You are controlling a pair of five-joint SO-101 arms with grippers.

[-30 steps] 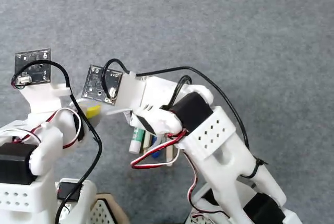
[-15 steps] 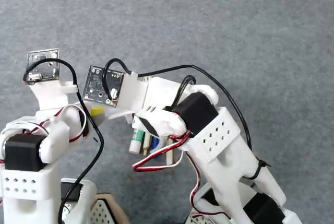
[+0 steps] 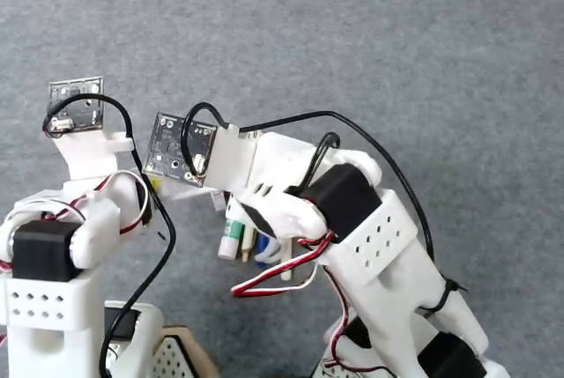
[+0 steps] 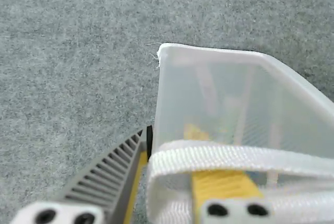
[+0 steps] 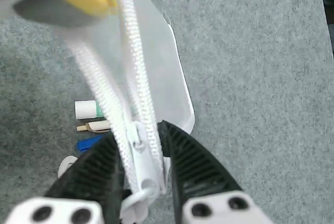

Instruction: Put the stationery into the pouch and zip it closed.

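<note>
I've got my left fingers (image 4: 172, 148) closing on the translucent white plastic pouch (image 4: 224, 93), right fingers (image 5: 136, 131) pinching its white zipper slider (image 5: 139, 145). The white glue stick (image 5: 86, 109) and blue pen (image 5: 88, 144) lie outside, near the right fingers; I'd keep tension and pull straight along the teeth.

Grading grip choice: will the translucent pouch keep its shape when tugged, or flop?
Likely floppy: the pouch is thin see-through film, curving between the right gripper on its zipper slider and the left gripper. Probably light, so it may drag.
</note>
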